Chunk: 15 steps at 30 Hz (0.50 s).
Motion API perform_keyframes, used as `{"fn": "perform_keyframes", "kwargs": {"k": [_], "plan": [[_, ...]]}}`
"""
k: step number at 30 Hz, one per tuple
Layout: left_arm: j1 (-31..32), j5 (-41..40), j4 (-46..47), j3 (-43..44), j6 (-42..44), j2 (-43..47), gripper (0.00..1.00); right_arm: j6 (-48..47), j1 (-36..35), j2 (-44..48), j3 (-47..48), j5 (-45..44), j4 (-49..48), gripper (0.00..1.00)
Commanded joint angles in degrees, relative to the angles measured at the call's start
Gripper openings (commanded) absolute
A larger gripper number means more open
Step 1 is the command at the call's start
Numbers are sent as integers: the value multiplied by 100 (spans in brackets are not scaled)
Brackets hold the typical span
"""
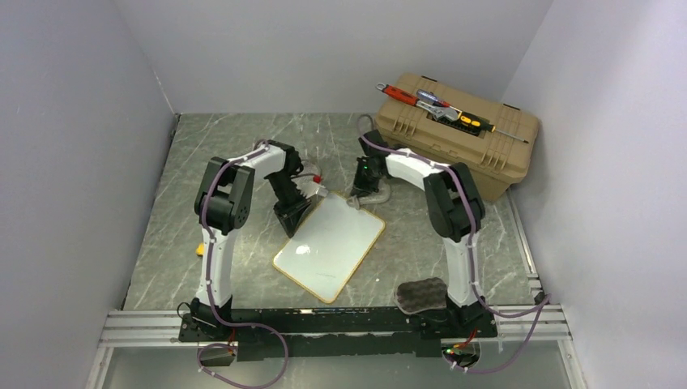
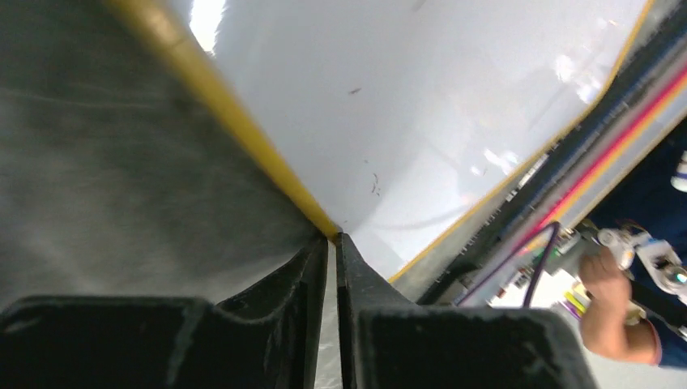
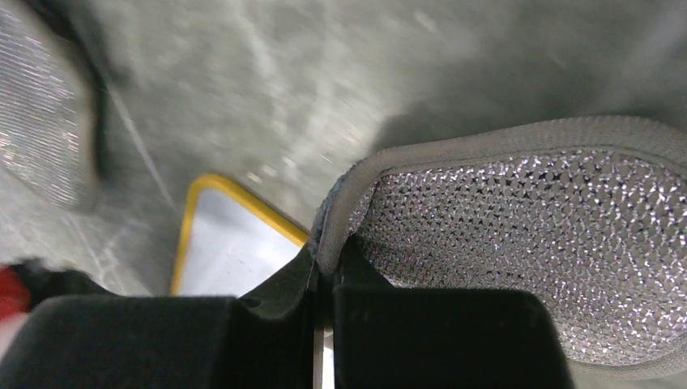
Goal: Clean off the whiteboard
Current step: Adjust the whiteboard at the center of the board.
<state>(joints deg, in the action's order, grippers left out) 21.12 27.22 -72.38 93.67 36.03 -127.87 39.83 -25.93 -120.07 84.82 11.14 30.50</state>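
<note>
The whiteboard (image 1: 328,247) lies tilted on the table's middle, white with a yellow frame. Its surface (image 2: 421,105) looks nearly clean, with a few tiny dark specks. My left gripper (image 1: 293,212) is at the board's far left edge, and its fingertips (image 2: 334,237) pinch the yellow frame, one on each side. Just past the board's far corner, my right gripper (image 1: 366,188) is shut on the rim of a grey mesh pad (image 3: 518,243). That corner of the whiteboard (image 3: 235,243) shows below the pad.
A tan toolbox (image 1: 466,142) with a wrench and screwdrivers on its lid stands at the back right. A second dark mesh pad (image 1: 421,293) lies by the right arm's base. A small red item (image 1: 317,177) sits near the left gripper. Walls close in on three sides.
</note>
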Motion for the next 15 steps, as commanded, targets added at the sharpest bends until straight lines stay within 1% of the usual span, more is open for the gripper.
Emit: {"fn": "perform_keyframes", "kwargs": {"k": [1,3,4,8,10,12,15], "plan": [[-40,365,-14,-403,545,-63,18,-134,-345,-857,1008,-184,50,0],[-154,709,-160,-463,585,93,18,-168,-436,-907,1392,-239,287,0],[-256,837,-147,-493,551,177,19,-147,-458,-793,1409,-277,311,0],[-862,1143,329,-548,189,665,20,53,-425,96,649,-476,37,0],[-1099,1253,723,-678,-30,926,23,148,-363,528,229,-433,-139,0],[-1240,1454,1005,-859,-141,1159,25,217,-301,865,-131,-390,-280,0],[-1251,1621,1320,-1048,-347,1366,27,267,-202,957,-454,-290,-397,0]]}}
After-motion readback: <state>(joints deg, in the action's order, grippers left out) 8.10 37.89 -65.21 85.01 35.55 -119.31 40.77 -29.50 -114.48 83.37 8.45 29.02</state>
